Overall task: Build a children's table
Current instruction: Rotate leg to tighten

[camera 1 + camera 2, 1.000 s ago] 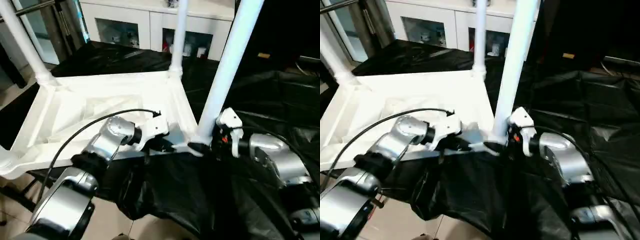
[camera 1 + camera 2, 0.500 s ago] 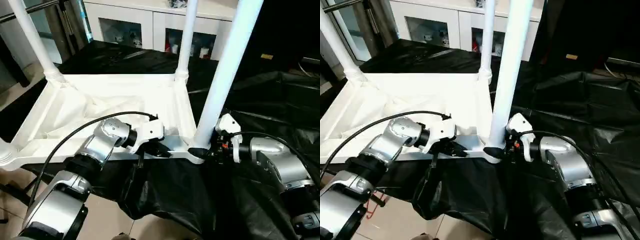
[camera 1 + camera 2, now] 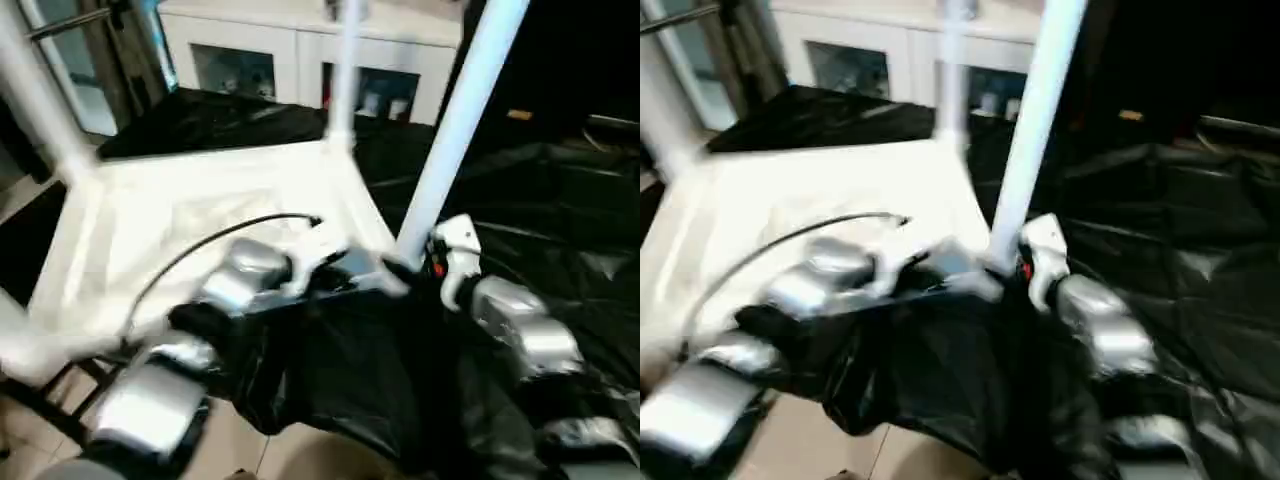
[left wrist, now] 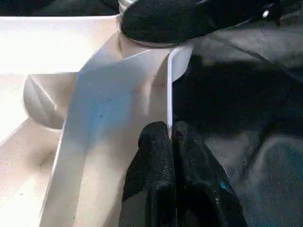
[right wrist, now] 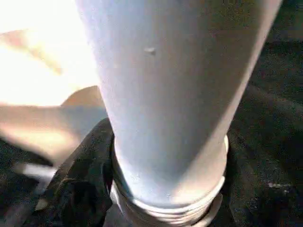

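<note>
Tabletop (image 3: 200,230), white plastic, lies upside down on a black sheet (image 3: 560,200) that covers the work surface, its ribbed underside facing up. From its corner sockets we see three white legs standing upright: the near right leg (image 3: 455,130), a far right leg (image 3: 345,70) and a far left leg (image 3: 35,90). Behind the sheet stands a white cabinet (image 3: 290,60) with glass doors.

Our left gripper (image 4: 171,142) is closed on the thin near rim of the tabletop; in the left wrist view its two black fingers (image 4: 154,161) pinch the edge of the rim just beside the near right corner socket (image 4: 142,61). Our left forearm (image 3: 235,285) reaches in over the near edge, with a black cable (image 3: 200,245) arching above it.

Our right gripper (image 3: 425,265) sits at the foot of the near right leg, where the leg enters its socket. In the right wrist view one black finger (image 5: 83,184) lies against the ringed base of the leg (image 5: 165,198), and the leg stands between the fingers. We read the fingers as set around the leg base, but cannot tell whether they clamp it firmly.
</note>
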`<state>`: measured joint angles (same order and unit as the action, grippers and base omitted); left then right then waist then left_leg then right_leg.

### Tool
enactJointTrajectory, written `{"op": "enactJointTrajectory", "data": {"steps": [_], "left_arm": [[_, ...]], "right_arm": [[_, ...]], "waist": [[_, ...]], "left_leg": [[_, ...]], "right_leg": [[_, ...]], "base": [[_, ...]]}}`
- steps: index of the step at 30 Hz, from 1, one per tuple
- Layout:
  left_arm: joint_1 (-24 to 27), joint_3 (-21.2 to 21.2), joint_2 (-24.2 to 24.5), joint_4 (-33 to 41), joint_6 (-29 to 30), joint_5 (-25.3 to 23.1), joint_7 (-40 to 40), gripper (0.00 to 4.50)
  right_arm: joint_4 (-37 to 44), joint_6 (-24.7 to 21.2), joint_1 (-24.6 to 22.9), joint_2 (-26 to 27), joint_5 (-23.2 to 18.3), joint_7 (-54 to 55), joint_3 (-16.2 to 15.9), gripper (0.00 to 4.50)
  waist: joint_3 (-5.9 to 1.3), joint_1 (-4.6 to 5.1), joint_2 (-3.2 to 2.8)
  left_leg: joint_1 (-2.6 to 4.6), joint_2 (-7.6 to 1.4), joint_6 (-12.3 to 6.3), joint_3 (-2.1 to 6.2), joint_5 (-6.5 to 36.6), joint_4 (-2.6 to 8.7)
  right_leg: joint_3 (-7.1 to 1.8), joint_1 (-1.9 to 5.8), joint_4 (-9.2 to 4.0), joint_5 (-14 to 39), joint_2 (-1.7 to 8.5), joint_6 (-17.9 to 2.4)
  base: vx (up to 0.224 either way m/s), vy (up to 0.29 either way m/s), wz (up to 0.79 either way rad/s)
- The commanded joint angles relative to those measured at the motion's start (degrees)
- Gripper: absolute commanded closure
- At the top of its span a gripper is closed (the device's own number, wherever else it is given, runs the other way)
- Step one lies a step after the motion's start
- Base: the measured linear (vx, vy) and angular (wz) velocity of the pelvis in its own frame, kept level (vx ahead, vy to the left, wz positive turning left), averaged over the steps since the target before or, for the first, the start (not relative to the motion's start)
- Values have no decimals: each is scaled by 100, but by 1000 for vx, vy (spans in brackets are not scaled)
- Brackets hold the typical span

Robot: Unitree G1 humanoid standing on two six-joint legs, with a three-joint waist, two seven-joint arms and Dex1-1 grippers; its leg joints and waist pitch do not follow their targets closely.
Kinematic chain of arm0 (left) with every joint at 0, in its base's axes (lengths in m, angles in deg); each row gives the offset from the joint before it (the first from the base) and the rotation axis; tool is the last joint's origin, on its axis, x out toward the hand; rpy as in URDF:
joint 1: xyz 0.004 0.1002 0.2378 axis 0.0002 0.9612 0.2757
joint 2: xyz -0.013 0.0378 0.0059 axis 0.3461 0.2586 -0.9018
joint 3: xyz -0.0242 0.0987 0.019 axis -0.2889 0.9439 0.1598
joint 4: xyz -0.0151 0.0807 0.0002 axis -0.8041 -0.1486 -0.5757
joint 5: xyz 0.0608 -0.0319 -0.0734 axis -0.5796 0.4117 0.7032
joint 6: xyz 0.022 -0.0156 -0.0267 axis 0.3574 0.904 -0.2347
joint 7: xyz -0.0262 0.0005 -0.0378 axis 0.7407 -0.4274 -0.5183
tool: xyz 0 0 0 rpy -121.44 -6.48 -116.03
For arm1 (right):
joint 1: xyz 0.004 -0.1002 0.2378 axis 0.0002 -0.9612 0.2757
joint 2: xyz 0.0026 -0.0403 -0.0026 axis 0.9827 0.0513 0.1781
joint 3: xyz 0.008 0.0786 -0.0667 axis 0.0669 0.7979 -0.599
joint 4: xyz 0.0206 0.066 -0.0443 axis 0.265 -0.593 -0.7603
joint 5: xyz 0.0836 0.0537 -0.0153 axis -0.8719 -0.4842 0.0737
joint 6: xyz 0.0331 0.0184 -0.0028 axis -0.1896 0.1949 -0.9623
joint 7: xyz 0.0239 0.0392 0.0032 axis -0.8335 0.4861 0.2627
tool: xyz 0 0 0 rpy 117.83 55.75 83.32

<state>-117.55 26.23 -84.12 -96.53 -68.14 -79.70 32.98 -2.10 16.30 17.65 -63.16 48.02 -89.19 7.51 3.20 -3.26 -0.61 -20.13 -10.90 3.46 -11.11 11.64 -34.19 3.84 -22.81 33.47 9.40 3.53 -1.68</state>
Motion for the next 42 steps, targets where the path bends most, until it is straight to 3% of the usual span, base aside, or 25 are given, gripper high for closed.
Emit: {"op": "enactJointTrajectory", "data": {"steps": [1,7,8,10,11,12,19,24,28,31,32,35,38,42], "left_arm": [[-307,-112,-279,38,-22,104,572,450],[-362,-22,-437,-117,-268,-21,554,450],[-342,43,-430,-106,-373,-61,457,450],[-286,127,-371,-34,-502,-101,256,450],[-242,175,-311,26,-587,-104,79,450],[-234,184,-299,36,-603,-102,45,450],[-39,282,143,311,-943,-9,-903,450],[312,400,546,738,-1187,217,-1974,450],[430,433,687,894,-1206,302,-2287,450],[606,431,911,1126,-1241,442,-2822,450],[665,439,1014,1202,-1235,482,-3027,450],[702,451,1109,1246,-1225,494,-3181,450],[711,444,1164,1249,-1244,469,-3227,450],[722,434,1184,1282,-1185,455,-3204,450]], "right_arm": [[-361,-201,-39,570,12,129,-434,176],[-566,-103,114,866,95,303,-367,176],[-580,-72,142,866,74,239,-373,141],[-498,-95,147,790,29,73,-376,141],[-408,-108,144,698,20,-69,-397,100],[-394,-107,145,681,23,-94,-402,98],[289,-193,-94,-99,61,-1231,-713,91],[920,-68,-417,-831,-96,-2406,-886,91],[1158,-61,-530,-1096,-203,-2820,-920,91],[1547,-85,-735,-1513,-293,-3465,-1065,91],[1691,-130,-812,-1667,-340,-3709,-1130,91],[1801,-189,-869,-1775,-377,-3912,-1179,91],[1830,-196,-886,-1794,-377,-3993,-1201,106],[1822,-203,-904,-1687,-437,-3978,-1243,152]], "waist": [[-374,26,27],[-357,44,10],[-363,47,11],[-370,50,11],[-370,52,13],[-384,57,9],[-416,60,9],[-436,-51,-14],[-395,-65,-15],[-400,-121,0],[-393,-124,-7],[-395,-160,-7],[-378,-174,-3],[-392,-173,3]], "left_leg": [[23,-190,-255,124,902,394],[51,-197,-277,131,1110,415],[44,-203,-278,134,1111,418],[41,-209,-299,133,1051,417],[33,-207,-311,133,1037,418],[15,-213,-335,136,949,418],[-15,-227,-530,129,650,382],[-2,-293,-693,99,484,354],[15,-286,-552,81,819,371],[7,-295,-529,95,773,379],[4,-302,-552,90,747,378],[23,-299,-556,81,765,373],[36,-295,-446,85,888,387],[20,-288,-382,95,809,386]], "right_leg": [[-254,290,-461,1842,479,-1049],[-244,265,-511,2151,473,-961],[-247,276,-506,2101,480,-964],[-257,279,-481,1949,484,-1002],[-257,283,-480,1909,482,-1016],[-263,301,-447,1701,489,-1071],[-266,353,-351,900,484,-1333],[-271,338,-247,242,483,-1583],[-269,317,-319,789,486,-1518],[-275,343,-319,908,489,-1404],[-280,320,-310,872,490,-1412],[-277,298,-323,949,483,-1400],[-275,281,-359,1302,486,-1311],[-275,293,-353,1341,492,-1236]], "base": [[0,0,0],[0,0,0],[0,0,0],[0,0,0],[0,0,0],[0,0,0],[0,0,0],[0,0,0],[0,0,0],[0,0,0],[0,0,0],[0,0,0],[0,0,0],[0,0,0]]}}
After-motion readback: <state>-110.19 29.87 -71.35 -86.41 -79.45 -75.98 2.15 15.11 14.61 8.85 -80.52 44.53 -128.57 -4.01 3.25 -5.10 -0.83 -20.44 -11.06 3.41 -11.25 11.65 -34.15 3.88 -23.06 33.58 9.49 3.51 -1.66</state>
